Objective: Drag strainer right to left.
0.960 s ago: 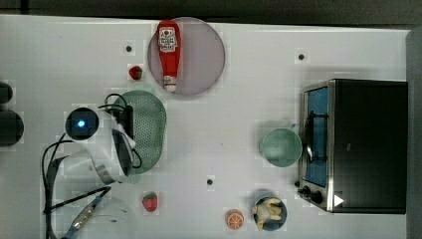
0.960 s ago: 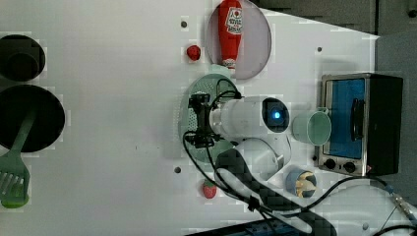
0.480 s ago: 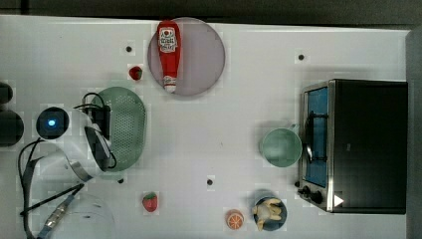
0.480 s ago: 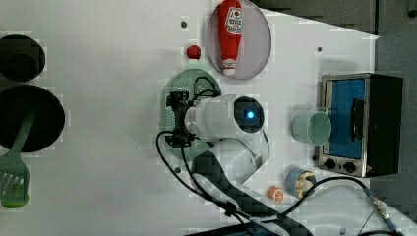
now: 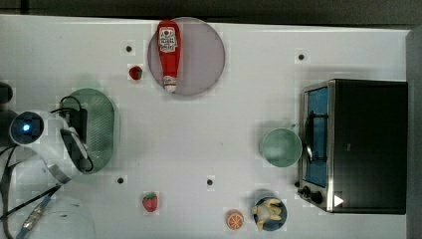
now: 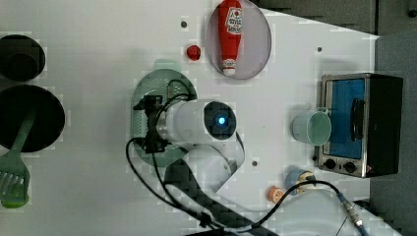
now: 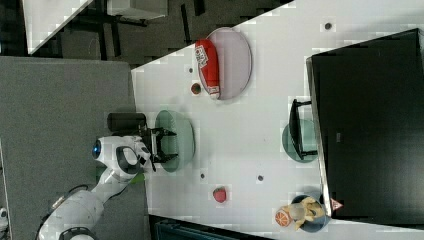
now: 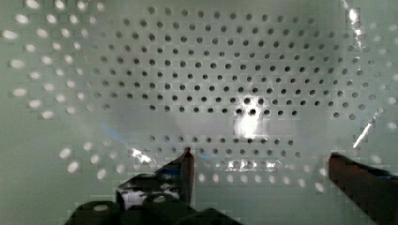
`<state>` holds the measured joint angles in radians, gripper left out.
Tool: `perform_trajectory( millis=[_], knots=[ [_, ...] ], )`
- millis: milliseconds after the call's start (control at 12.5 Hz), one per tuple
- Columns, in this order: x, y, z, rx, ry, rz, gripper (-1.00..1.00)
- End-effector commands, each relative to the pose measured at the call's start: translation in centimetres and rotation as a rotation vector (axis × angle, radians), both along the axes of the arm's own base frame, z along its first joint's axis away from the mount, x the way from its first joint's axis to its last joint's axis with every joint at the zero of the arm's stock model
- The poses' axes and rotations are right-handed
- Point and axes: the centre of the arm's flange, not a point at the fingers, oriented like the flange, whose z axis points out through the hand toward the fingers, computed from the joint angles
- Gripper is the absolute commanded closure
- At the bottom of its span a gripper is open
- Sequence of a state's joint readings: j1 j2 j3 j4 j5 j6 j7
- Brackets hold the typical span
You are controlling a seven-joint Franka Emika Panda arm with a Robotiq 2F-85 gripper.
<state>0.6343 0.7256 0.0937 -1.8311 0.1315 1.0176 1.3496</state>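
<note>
The strainer (image 5: pixel 103 125) is a pale mint-green oval colander lying near the top view's left end of the white table (image 5: pixel 209 129). My gripper (image 7: pixel 168 145) reaches down inside it, and the two fingers stand wide apart with nothing between them. The wrist view looks into the strainer's holed bottom (image 8: pixel 202 70) from close up, and the gripper (image 8: pixel 260 159) shows a dark fingertip on each side, low against the plastic. Whether they touch it I cannot tell. In the left view the arm's white wrist covers much of the strainer (image 6: pixel 147 86).
A greyish-purple plate (image 5: pixel 201 59) holds a red ketchup bottle (image 5: pixel 168 45). A mint cup (image 5: pixel 281 147) stands by the toaster oven (image 5: pixel 356 144). A strawberry (image 5: pixel 150 201), an orange slice (image 5: pixel 234 219) and a small red fruit (image 5: pixel 135 72) lie about. Black pans (image 6: pixel 29 118) and a green spatula (image 6: pixel 14 179) sit at the left view's left.
The arm and the strainer have both slid toward the top view's left over the last second. The fingers have stayed wide apart.
</note>
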Motion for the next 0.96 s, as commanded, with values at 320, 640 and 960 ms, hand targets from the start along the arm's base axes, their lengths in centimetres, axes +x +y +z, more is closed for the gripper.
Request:
perform_trajectory(
  millis=[320,640,960],
  knots=[
    [-0.3,1.6,4.2,0.007,0.01,0.052,-1.0],
    [3.2,-3.9,16.5,-0.023,-0.003,0.268,-1.0],
    [5.7,-15.2,31.7,0.006,-0.071,0.407,-1.0]
  ],
)
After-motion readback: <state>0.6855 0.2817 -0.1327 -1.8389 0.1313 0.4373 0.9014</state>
